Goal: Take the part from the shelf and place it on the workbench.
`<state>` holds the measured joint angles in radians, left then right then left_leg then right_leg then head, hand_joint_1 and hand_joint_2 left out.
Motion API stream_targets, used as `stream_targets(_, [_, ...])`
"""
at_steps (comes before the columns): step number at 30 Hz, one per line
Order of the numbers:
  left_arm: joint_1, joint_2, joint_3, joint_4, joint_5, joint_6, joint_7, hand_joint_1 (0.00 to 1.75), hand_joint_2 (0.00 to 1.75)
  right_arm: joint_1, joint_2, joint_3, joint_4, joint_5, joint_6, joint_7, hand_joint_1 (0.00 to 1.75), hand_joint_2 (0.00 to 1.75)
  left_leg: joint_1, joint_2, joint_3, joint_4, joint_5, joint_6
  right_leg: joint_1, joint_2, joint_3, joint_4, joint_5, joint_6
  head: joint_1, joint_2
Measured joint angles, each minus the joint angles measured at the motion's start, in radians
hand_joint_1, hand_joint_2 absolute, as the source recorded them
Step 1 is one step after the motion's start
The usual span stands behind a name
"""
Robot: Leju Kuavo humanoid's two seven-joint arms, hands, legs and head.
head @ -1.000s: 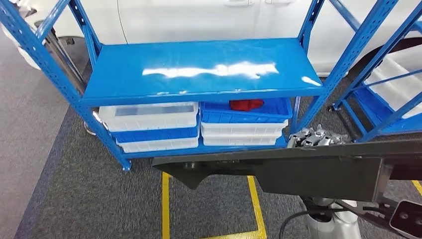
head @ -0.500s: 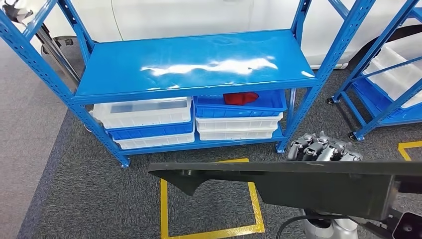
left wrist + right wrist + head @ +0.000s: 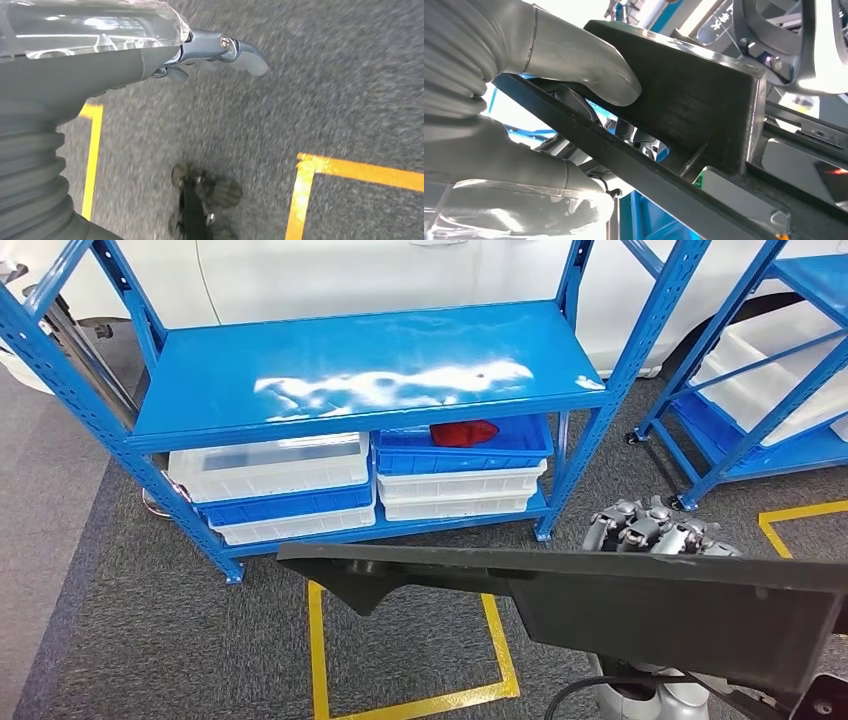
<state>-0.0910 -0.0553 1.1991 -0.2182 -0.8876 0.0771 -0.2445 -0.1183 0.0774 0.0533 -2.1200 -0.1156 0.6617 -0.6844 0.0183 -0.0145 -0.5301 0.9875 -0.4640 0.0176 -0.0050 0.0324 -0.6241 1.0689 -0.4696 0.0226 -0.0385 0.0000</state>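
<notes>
Part, a long dark flat piece, stretches across the lower half of the head view, in front of the blue shelf. The right hand grips it at its far edge; in the right wrist view the thick thumb presses on the black block of the part while the fingers close under it. The left hand hangs above the grey carpet, its fingers apart and holding nothing. A red object lies in a blue bin on the lower level.

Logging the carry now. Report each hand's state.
Left hand: holds nothing; open.
Right hand: gripping the long black part.
</notes>
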Motion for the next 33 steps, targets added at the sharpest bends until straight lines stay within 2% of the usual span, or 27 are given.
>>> stream_targets(2, [0.0, 0.002, -0.002, 0.0, -0.005, 0.014, -0.008, 0.0, 1.75, 0.004, 0.0, -0.004, -0.006, 0.01, -0.005, 0.0, 1.75, 1.75, -0.001, 0.019, -0.006, 0.0, 0.004, 0.005, -0.004, -0.018, -0.055, 0.126, -0.071, 0.01, 0.0, 0.0])
stream_targets(3, [0.0, 0.002, -0.002, 0.0, -0.008, 0.02, -0.011, 0.0, 1.75, 0.008, 0.0, -0.006, -0.009, 0.015, -0.011, 0.0, 1.75, 1.75, -0.002, 0.029, -0.01, 0.001, 0.005, 0.005, -0.006, -0.021, -0.081, 0.188, -0.096, 0.014, 0.0, 0.0])
stream_targets(4, [0.0, 0.002, -0.003, 0.0, -0.011, 0.025, -0.015, 0.0, 1.75, 0.012, -0.001, -0.007, -0.011, 0.022, -0.019, 0.0, 1.75, 1.75, -0.002, 0.039, -0.012, 0.002, 0.006, 0.005, -0.008, -0.023, -0.094, 0.223, -0.105, 0.017, 0.0, 0.0])
stream_targets(5, [0.0, 0.002, -0.003, 0.0, -0.013, 0.027, -0.018, 0.0, 1.75, 0.015, -0.001, -0.008, -0.014, 0.029, -0.029, 0.0, 1.75, 1.75, -0.003, 0.05, -0.014, 0.003, 0.006, 0.005, -0.009, -0.026, -0.086, 0.219, -0.095, 0.018, 0.0, 0.0])
stream_targets(6, [-0.001, 0.002, -0.004, 0.0, -0.016, 0.027, -0.021, 0.0, 1.75, 0.018, -0.002, -0.008, -0.019, 0.036, -0.039, 0.0, 1.75, 1.75, -0.003, 0.059, -0.014, 0.004, 0.006, 0.004, -0.009, -0.032, -0.058, 0.173, -0.069, 0.018, 0.0, 0.0])
stream_targets(7, [-0.002, 0.002, -0.005, 0.0, -0.019, 0.027, -0.023, 0.0, 1.75, 0.019, -0.003, -0.008, -0.025, 0.041, -0.048, 0.0, 1.75, 1.75, -0.003, 0.068, -0.014, 0.005, 0.006, 0.002, -0.008, -0.046, -0.014, 0.099, -0.037, 0.015, 0.0, 0.0])
stream_targets(9, [-0.003, 0.002, -0.006, 0.0, -0.02, 0.027, -0.027, 0.0, 1.75, 0.02, -0.007, -0.008, -0.037, 0.044, -0.059, 0.0, 1.75, 1.75, -0.007, 0.083, -0.014, 0.008, 0.004, -0.006, 0.0, -0.076, 0.053, -0.026, 0.001, 0.001, 0.0, 0.0])
stream_targets(10, [-0.004, 0.002, -0.006, 0.0, -0.018, 0.027, -0.029, 0.0, 1.75, 0.02, -0.009, -0.008, -0.041, 0.044, -0.064, 0.0, 1.75, 1.75, -0.009, 0.09, -0.014, 0.009, 0.004, -0.011, 0.004, -0.084, 0.066, -0.055, 0.007, -0.007, 0.0, 0.0])
stream_targets(12, [-0.007, 0.002, -0.007, 0.0, -0.014, 0.024, -0.03, 0.0, 1.75, 0.021, -0.018, -0.008, -0.049, 0.043, -0.078, 0.0, 1.75, 1.75, -0.011, 0.105, -0.013, 0.008, 0.005, -0.022, 0.007, -0.071, 0.062, -0.063, 0.01, -0.022, 0.0, 0.0])
stream_targets(13, [-0.009, 0.002, -0.007, 0.0, -0.013, 0.021, -0.03, 0.0, 1.75, 0.02, -0.022, -0.006, -0.051, 0.043, -0.086, 0.0, 1.75, 1.75, -0.01, 0.106, -0.013, 0.01, 0.002, -0.028, 0.005, -0.063, 0.061, -0.067, 0.014, -0.028, 0.0, 0.0])
stream_targets(14, [-0.011, 0.002, -0.007, 0.0, -0.013, 0.016, -0.03, 0.0, 1.75, 0.019, -0.027, -0.004, -0.054, 0.043, -0.094, 0.0, 1.75, 1.75, -0.009, 0.095, -0.017, 0.021, -0.008, -0.033, 0.002, -0.056, 0.06, -0.071, 0.019, -0.035, 0.0, 0.0])
stream_targets(16, [-0.012, 0.002, -0.007, 0.0, -0.014, 0.004, -0.03, 0.0, 1.75, 0.018, -0.031, 0.005, -0.057, 0.042, -0.108, 0.0, 1.75, 1.75, -0.005, 0.054, -0.052, 0.105, -0.065, -0.04, -0.002, -0.041, 0.059, -0.078, 0.028, -0.047, 0.0, 0.0])
stream_targets(18, [-0.009, 0.002, -0.008, 0.0, -0.018, -0.011, -0.027, 0.0, 1.75, 0.019, -0.034, 0.016, -0.057, 0.042, -0.119, 0.0, 1.75, 1.75, -0.005, 0.027, -0.112, 0.244, -0.133, -0.044, 0.0, -0.021, 0.052, -0.077, 0.033, -0.052, 0.0, 0.0])
stream_targets(19, [-0.008, 0.002, -0.009, 0.0, -0.021, -0.015, -0.024, 0.0, 1.75, 0.02, -0.036, 0.021, -0.057, 0.042, -0.122, 0.0, 1.75, 1.75, -0.005, 0.024, -0.132, 0.29, -0.145, -0.044, 0.001, -0.01, 0.049, -0.076, 0.034, -0.052, 0.0, 0.0])
stream_targets(20, [-0.007, 0.002, -0.01, 0.0, -0.023, -0.019, -0.021, 0.0, 1.75, 0.02, -0.037, 0.026, -0.056, 0.042, -0.123, 0.0, 1.75, 1.75, -0.005, 0.022, -0.135, 0.301, -0.139, -0.044, 0.002, 0.002, 0.047, -0.074, 0.035, -0.052, 0.0, 0.0])
stream_targets(21, [-0.006, 0.002, -0.011, 0.0, -0.025, -0.02, -0.019, 0.0, 1.75, 0.021, -0.038, 0.033, -0.055, 0.043, -0.124, 0.0, 1.75, 1.75, -0.005, 0.02, -0.119, 0.27, -0.113, -0.041, 0.002, 0.014, 0.045, -0.071, 0.036, -0.051, 0.0, 0.0])
stream_targets(22, [-0.006, 0.002, -0.011, 0.0, -0.025, -0.019, -0.017, 0.0, 1.75, 0.021, -0.038, 0.04, -0.055, 0.043, -0.125, 0.0, 1.75, 1.75, -0.005, 0.01, -0.087, 0.205, -0.076, -0.038, 0.002, 0.025, 0.045, -0.069, 0.037, -0.05, 0.0, 0.0])
stream_targets(24, [-0.006, 0.002, -0.011, 0.0, -0.026, -0.02, -0.016, 0.0, 1.75, 0.021, -0.04, 0.058, -0.054, 0.044, -0.129, 0.0, 1.75, 1.75, -0.004, -0.033, -0.022, 0.07, -0.024, -0.03, 0.003, 0.047, 0.041, -0.063, 0.038, -0.044, 0.0, 0.0])
stream_targets(25, [-0.006, 0.002, -0.011, 0.0, -0.026, -0.02, -0.014, 0.0, 1.75, 0.021, -0.04, 0.066, -0.053, 0.043, -0.132, 0.0, 1.75, 1.75, -0.004, -0.05, -0.005, 0.03, -0.015, -0.027, 0.002, 0.057, 0.037, -0.061, 0.039, -0.038, 0.0, 0.0])
stream_targets(26, [-0.005, 0.002, -0.011, 0.0, -0.025, -0.02, -0.012, 0.0, 1.75, 0.024, -0.042, 0.073, -0.053, 0.042, -0.136, 0.0, 1.75, 1.75, -0.005, -0.057, 0.0, 0.014, -0.016, -0.024, 0.0, 0.067, 0.032, -0.06, 0.042, -0.031, 0.0, 0.0])
stream_targets(28, [-0.005, 0.001, -0.011, 0.0, -0.025, -0.017, -0.008, 0.0, 1.75, 0.03, -0.045, 0.084, -0.052, 0.042, -0.143, 0.0, 1.75, 1.75, -0.004, -0.039, 0.001, 0.008, -0.011, -0.016, -0.003, 0.084, 0.024, -0.061, 0.048, -0.017, 0.0, 0.0])
stream_targets(29, [-0.006, 0.0, -0.011, 0.0, -0.024, -0.015, -0.006, 0.0, 1.75, 0.033, -0.047, 0.088, -0.052, 0.042, -0.144, 0.0, 1.75, 1.75, -0.002, -0.027, 0.002, 0.004, -0.006, -0.01, -0.001, 0.075, 0.019, -0.054, 0.043, -0.012, 0.0, 0.0])
stream_targets(30, [-0.007, -0.001, -0.011, 0.0, -0.024, -0.012, -0.005, 0.0, 1.75, 0.034, -0.049, 0.092, -0.051, 0.043, -0.145, 0.0, 1.75, 1.75, 0.001, -0.014, 0.002, 0.0, -0.002, -0.004, 0.0, 0.054, 0.007, -0.029, 0.026, -0.008, 0.0, 0.0])
stream_targets(32, [-0.005, -0.001, -0.011, 0.0, -0.024, -0.008, -0.001, 0.0, 1.75, 0.035, -0.053, 0.099, -0.047, 0.044, -0.145, 0.0, 1.75, 1.75, 0.001, 0.012, -0.001, -0.003, 0.002, 0.003, 0.0, 0.0, -0.046, 0.082, -0.037, -0.002, 0.0, 0.0])
stream_targets(33, [-0.003, -0.001, -0.011, 0.0, -0.025, -0.006, 0.001, 0.0, 1.75, 0.036, -0.055, 0.102, -0.044, 0.045, -0.145, 0.0, 1.75, 1.75, 0.0, 0.025, -0.003, -0.003, 0.002, 0.005, -0.003, -0.015, -0.079, 0.153, -0.07, 0.002, 0.0, 0.0])
